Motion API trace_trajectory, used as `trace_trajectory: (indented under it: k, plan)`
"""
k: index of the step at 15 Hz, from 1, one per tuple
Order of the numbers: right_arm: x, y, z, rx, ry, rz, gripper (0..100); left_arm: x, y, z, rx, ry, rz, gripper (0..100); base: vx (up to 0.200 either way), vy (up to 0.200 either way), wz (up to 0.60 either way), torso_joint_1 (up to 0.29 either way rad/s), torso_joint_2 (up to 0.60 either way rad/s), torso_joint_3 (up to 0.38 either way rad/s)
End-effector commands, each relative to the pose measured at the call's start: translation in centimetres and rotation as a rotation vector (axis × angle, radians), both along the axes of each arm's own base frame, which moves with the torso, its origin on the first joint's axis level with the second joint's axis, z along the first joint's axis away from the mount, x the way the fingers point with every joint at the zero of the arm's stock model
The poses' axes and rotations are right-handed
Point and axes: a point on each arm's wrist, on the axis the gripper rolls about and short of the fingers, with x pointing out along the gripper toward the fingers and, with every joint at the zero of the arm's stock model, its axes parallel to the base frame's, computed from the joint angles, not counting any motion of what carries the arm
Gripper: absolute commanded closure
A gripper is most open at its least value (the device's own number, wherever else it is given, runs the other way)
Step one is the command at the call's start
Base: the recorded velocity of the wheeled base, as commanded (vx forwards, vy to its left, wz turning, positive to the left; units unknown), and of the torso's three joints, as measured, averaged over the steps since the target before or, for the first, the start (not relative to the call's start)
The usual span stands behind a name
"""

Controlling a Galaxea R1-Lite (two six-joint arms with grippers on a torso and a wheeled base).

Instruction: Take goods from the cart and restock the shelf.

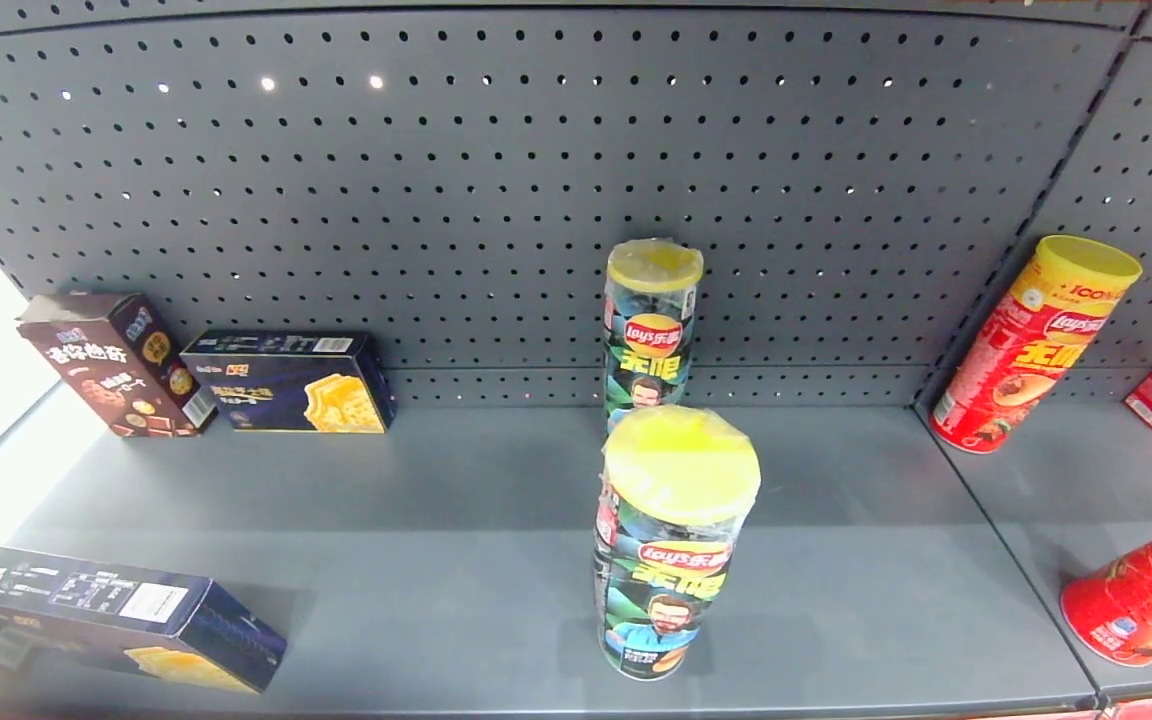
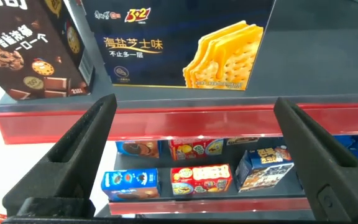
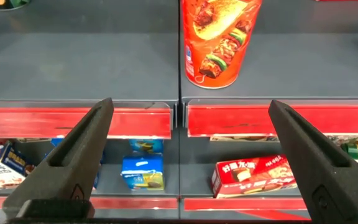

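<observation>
Red shelf lip (image 2: pixel 166 124) near | left gripper (image 2: pixel 194 102) spread, empty | right gripper (image 3: pixel 191 104) spread, empty

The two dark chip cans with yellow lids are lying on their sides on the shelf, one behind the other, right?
Not lying. The head view shows the front can and the rear can both standing upright on the shelf, one behind the other.

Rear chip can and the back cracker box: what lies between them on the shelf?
Nothing; in the head view the shelf board is bare between the back cracker box and the rear chip can.
</observation>
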Motion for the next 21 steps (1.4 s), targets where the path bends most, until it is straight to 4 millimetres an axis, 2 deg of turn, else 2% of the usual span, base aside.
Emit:
trace_trajectory:
  k: [1,2,8,10,16,19,21]
  plan:
    - [0.01,0.00,0.01,0.000,0.001,0.001,0,0.00,0.00,0.00,0.001,0.000,-0.002,0,0.000,0.000,0.00,0.000,0.00,0.000]
    - [0.01,0.00,0.01,0.001,0.001,0.001,0,0.01,0.00,0.00,0.003,0.002,-0.002,0,-0.200,0.000,0.00,0.007,0.01,-0.002]
    - [0.01,0.00,0.01,0.001,0.001,0.001,0,0.01,0.00,0.00,0.001,0.002,-0.002,0,0.000,0.000,0.00,0.000,0.00,0.000]
    - [0.01,0.00,0.01,0.001,0.001,-0.001,0,0.00,0.00,0.00,0.001,0.000,-0.002,0,-0.200,0.000,0.00,0.007,0.00,0.000]
    - [0.01,0.00,0.01,0.001,0.001,0.001,0,0.00,-0.01,0.00,0.003,0.000,-0.003,0,0.000,0.000,0.00,0.000,0.00,0.000]
    - [0.01,0.00,0.01,0.001,0.001,-0.001,0,0.00,-0.01,0.00,0.001,0.000,-0.003,0,-0.200,0.000,0.00,0.014,0.01,-0.004]
    - [0.01,0.00,0.01,0.001,0.001,0.001,0,0.00,-0.01,0.00,0.001,0.000,-0.003,0,0.000,0.000,0.00,0.000,0.00,0.000]
